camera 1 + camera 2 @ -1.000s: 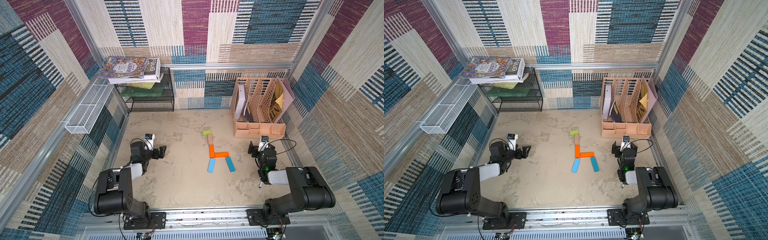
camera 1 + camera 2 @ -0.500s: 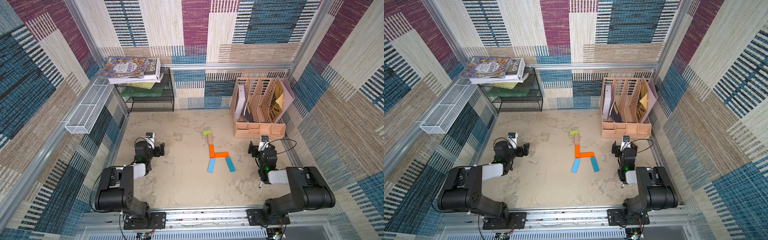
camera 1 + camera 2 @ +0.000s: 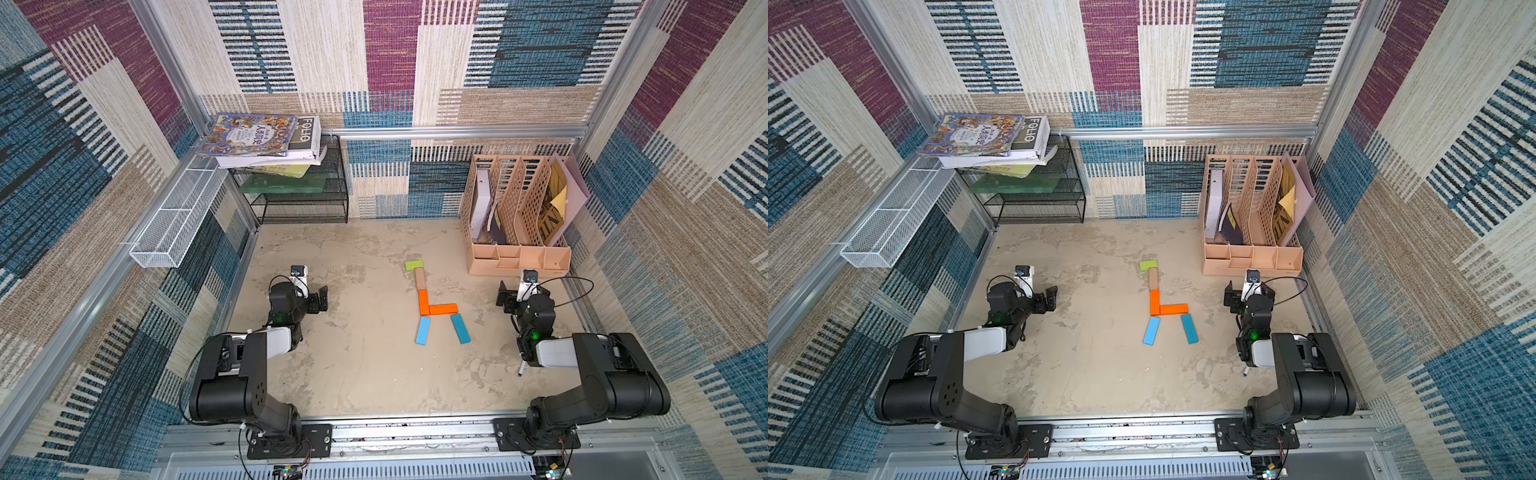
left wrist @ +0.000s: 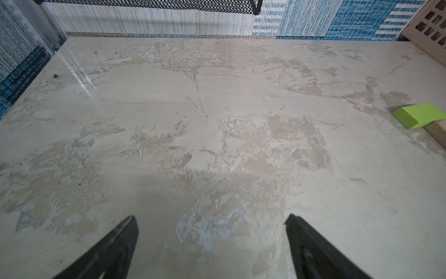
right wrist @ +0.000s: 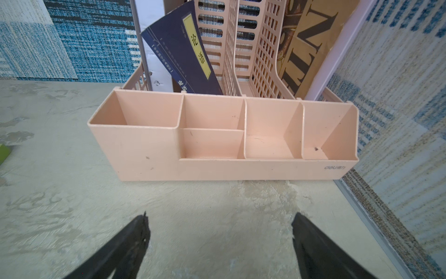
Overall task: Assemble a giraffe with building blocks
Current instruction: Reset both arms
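Both wide and empty: left gripper [image 3: 318, 298], right gripper [image 3: 503, 297], well apart from giraffe [image 3: 423, 302].

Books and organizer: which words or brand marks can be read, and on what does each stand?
"FOLIO": dark book on the black rack.
"deli": front of the pink organizer.
"论语": yellow label on the navy book; small print unreadable.
Brown magazine: large letters cut off.
Colourful book: title too blurred.
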